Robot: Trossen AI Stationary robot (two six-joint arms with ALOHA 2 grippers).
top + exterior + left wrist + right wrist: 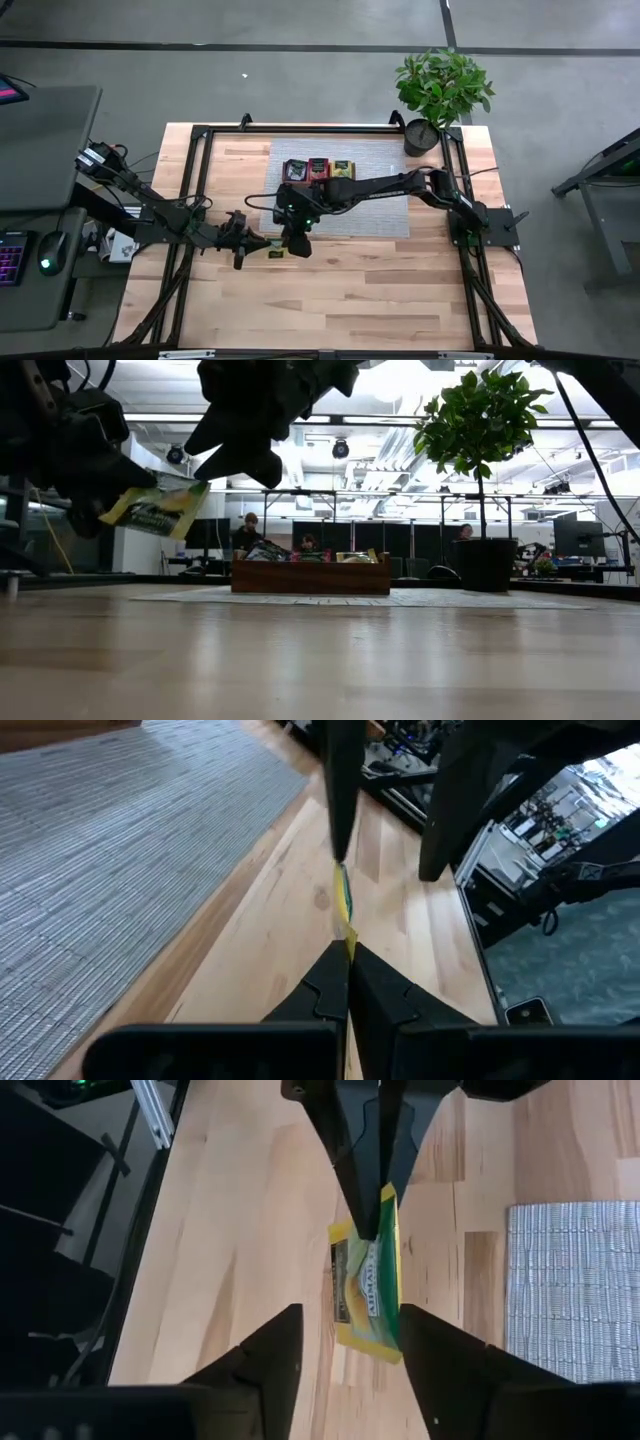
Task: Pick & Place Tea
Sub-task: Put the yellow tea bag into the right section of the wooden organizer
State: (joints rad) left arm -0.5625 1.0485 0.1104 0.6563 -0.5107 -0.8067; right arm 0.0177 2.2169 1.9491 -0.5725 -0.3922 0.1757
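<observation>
The left gripper (pixel 254 243) has its jaws pressed together on one edge of a flat yellow-green tea-bag packet (pixel 367 1285) with a printed label, holding it clear of the pale wooden table (pixel 350 290). The right wrist view shows the packet's printed face, its long axis running straight out from the pinching jaws. The left wrist view shows it only edge-on. Beside it, the right gripper (pixel 296 248) has its jaws spread, with the packet's free end between them, untouched.
</observation>
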